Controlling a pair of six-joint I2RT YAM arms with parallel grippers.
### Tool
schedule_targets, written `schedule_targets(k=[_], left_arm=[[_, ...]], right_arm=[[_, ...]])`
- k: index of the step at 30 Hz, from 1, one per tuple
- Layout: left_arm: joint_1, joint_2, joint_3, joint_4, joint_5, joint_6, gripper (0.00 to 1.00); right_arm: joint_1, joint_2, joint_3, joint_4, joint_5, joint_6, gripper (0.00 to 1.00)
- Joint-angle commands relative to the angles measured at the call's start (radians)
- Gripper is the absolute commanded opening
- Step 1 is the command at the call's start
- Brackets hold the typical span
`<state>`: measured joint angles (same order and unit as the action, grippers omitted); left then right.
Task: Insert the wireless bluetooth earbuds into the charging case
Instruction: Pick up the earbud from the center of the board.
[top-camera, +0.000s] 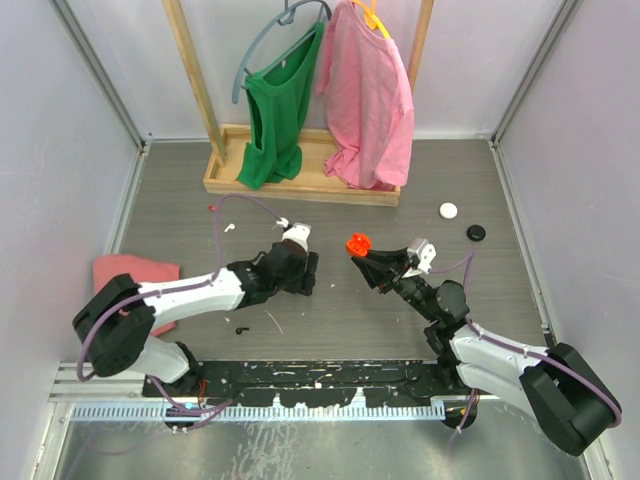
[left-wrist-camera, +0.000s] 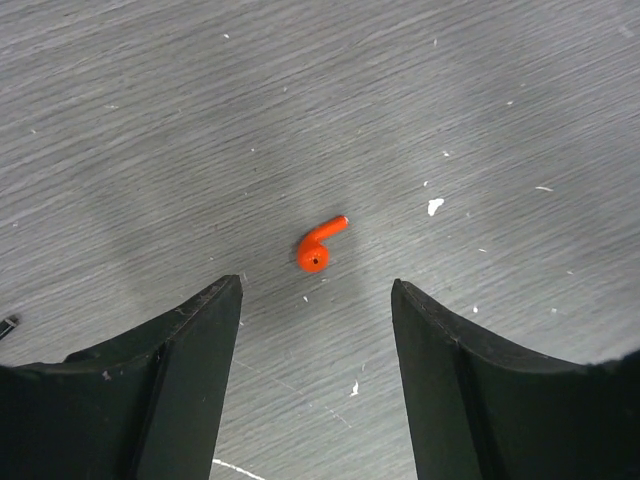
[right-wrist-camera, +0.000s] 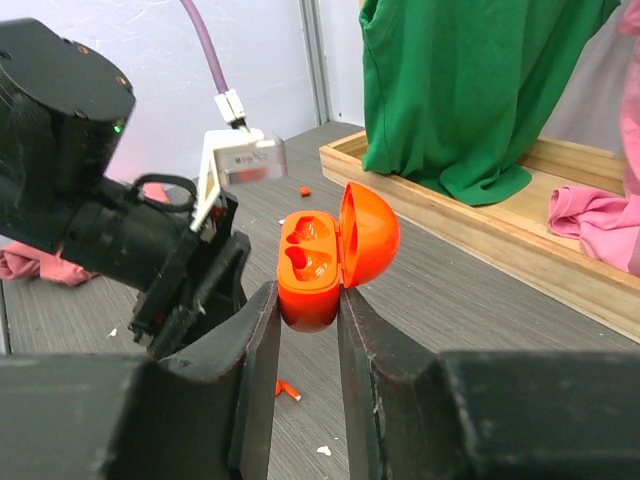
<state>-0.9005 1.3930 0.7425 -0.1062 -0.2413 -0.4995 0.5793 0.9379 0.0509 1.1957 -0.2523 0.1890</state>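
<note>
Far L of the charging case (top-camera: 358, 243), a pink cloth (top-camera: 135, 272) lies on the desk (top-camera: 340, 310); it's no part of the job.

Nearer, just L of the case, the left tool (left-wrist-camera: 315, 284) hangs low over the desk, pointing down, jaws apart w/ nothing btwn them. An orange-red earbud (left-wrist-camera: 318, 248) lies flat on the desk just ahead of the fingertips, roughly centred on the gap and untouched. My read: the jaws stand wide so they can drop either side of the bud and pinch it. It's tiny and rounded, so it'll prob. roll or pop out if the pinch lands off-centre.

The case is orange, lid hinged open, and both sockets look empty in the right wrist view, so no bud is in yet. It's lifted clear of the desk and clamped at its lower body by the right tool (right-wrist-camera: 305, 300), one finger pressed on each side. It's likely held up w/ sockets exposed toward the left tool so a bud can be fed in w/o the case sliding about.

R of the case and further back sit a white puck (top-camera: 448, 210) and a black puck (top-camera: 476, 233), well apart from both tools. They're too big to be buds.
</note>
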Motion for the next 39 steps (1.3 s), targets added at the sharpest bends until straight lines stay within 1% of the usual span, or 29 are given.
schedule_targets(k=[1,7,16,21,26,32,36,39], left_arm=[[-0.040,0.087,0.083,-0.049,-0.103,0.041,0.63],[-0.055,0.184,0.142,-0.106,-0.141,0.064,0.62],[-0.058,0.240,0.160,-0.130,-0.170,0.093,0.62],[-0.057,0.270,0.182,-0.155,-0.237,0.120,0.61],[-0.044,0.269,0.190,-0.188,-0.301,0.154,0.60],[0.015,0.243,0.169,-0.172,-0.307,0.187,0.60],[0.040,0.226,0.180,-0.170,-0.279,0.188,0.60],[0.041,0.193,0.202,-0.203,-0.238,0.147,0.60]], right_arm=[[-0.004,-0.003,-0.001,0.074,0.025,-0.009,0.01],[-0.004,0.004,0.004,0.069,0.019,-0.007,0.01],[-0.004,-0.007,0.009,0.046,0.018,-0.009,0.01],[-0.004,-0.005,0.012,0.041,0.013,-0.009,0.01],[-0.004,-0.010,0.012,0.036,0.010,-0.010,0.01],[-0.004,-0.010,0.015,0.033,0.002,-0.006,0.01],[-0.004,-0.005,0.018,0.033,0.002,-0.005,0.01],[-0.004,-0.004,0.017,0.033,0.003,-0.004,0.01]])
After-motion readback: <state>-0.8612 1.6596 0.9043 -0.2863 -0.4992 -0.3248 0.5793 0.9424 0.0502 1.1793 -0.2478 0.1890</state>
